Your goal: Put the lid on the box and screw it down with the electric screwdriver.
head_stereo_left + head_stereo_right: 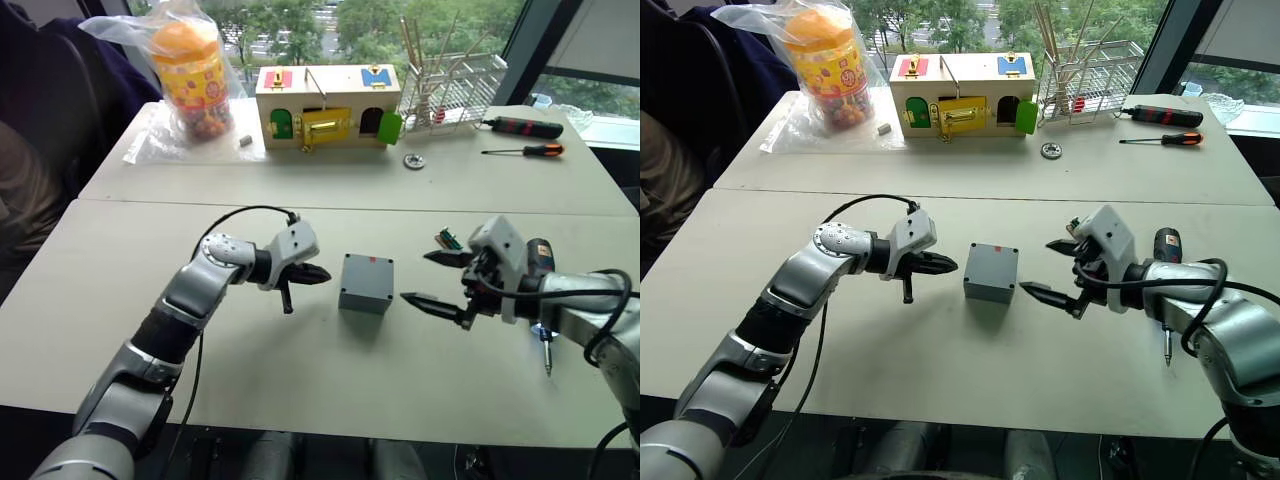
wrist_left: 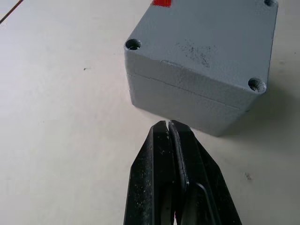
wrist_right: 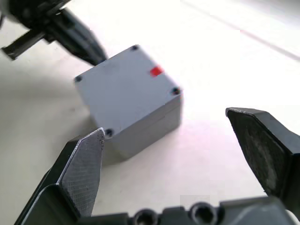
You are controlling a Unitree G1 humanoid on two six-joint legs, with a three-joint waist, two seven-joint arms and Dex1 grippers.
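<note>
Grey box (image 1: 366, 283) sits mid-table with its lid (image 3: 125, 84) already seated on top, a red mark near one edge. From its left, the left arm reaches in bent at the elbow; the left gripper (image 1: 313, 275) has its fingers pressed together, tips just short of the box. Opposite, the right gripper (image 1: 437, 279) faces it, fingers spread wide. An electric screwdriver (image 1: 541, 290) lies behind the right wrist.

Two pale tables (image 1: 300, 190) are standing edge to edge, a seam running between them. Windows (image 1: 350, 25) behind are admitting daylight and showing green trees outside. A dark window frame (image 1: 535, 45) is slanting at the right. A dark chair (image 1: 60, 110) is standing at the left.
</note>
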